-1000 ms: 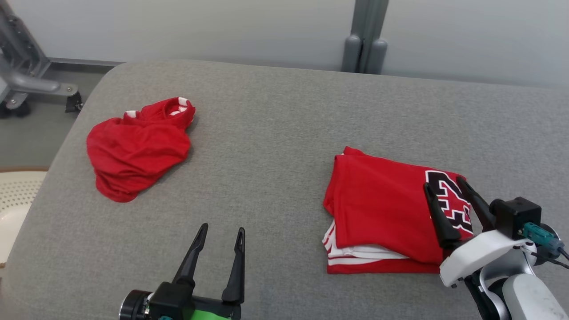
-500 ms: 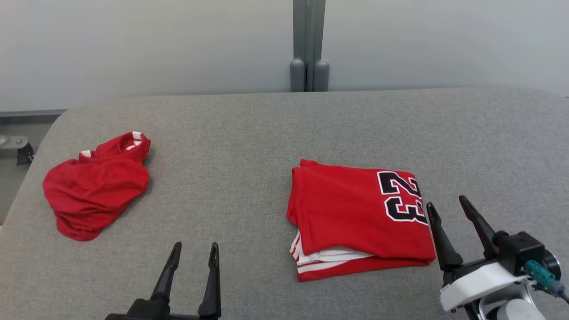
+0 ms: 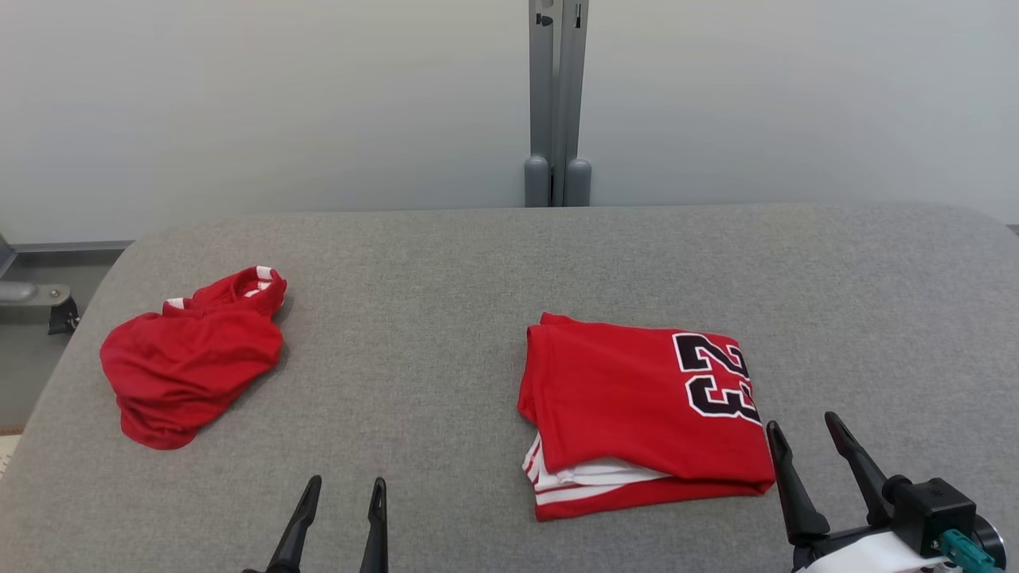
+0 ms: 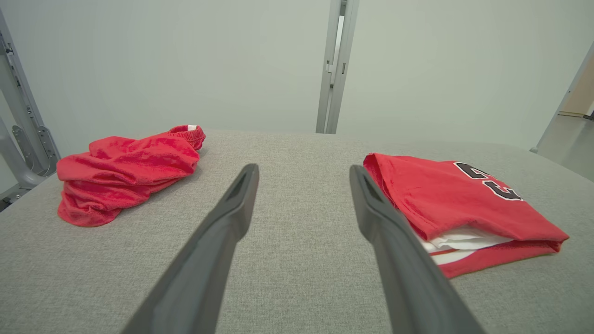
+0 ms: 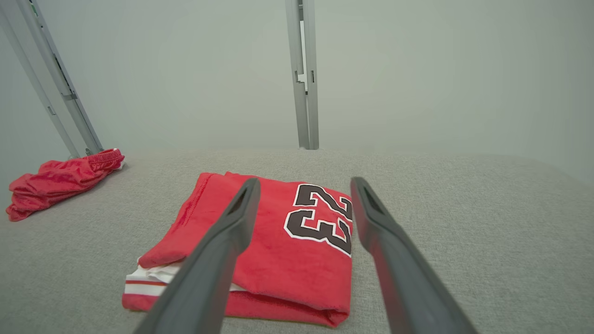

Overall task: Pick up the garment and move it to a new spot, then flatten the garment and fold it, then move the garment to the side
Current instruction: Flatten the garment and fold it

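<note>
Grey woven fabric covers the wide table (image 3: 478, 263), which runs back to a pale plain wall (image 3: 239, 103) where a grey metal post (image 3: 555, 103) rises behind the far edge. On the right half of the table lies the red jersey (image 3: 629, 398), folded into a compact, roughly rectangular stack and resting flat. Its top layer carries a black, white-outlined 23 turned sideways near the right edge, and a white layer with red stripes peeks out at the near left corner. Well apart from it, near the table's left edge, sits a crumpled red cloth (image 3: 191, 366) bunched into a loose heap, with a gathered band and a bit of white trim at its far end. The right gripper (image 3: 802, 422) is just beside the jersey's near right corner with its two dark fingers spread apart and nothing between them. From the right wrist view the same fingers frame the folded stack, the number showing in the gap, and no cloth is pinched. The left gripper (image 3: 346, 481) sits low over bare grey fabric, between the heap and the jersey but nearer than both, and its fingers also stand apart and hold nothing. A grey metal frame (image 4: 23, 130) stands beyond the table's left end, behind the crumpled cloth
</note>
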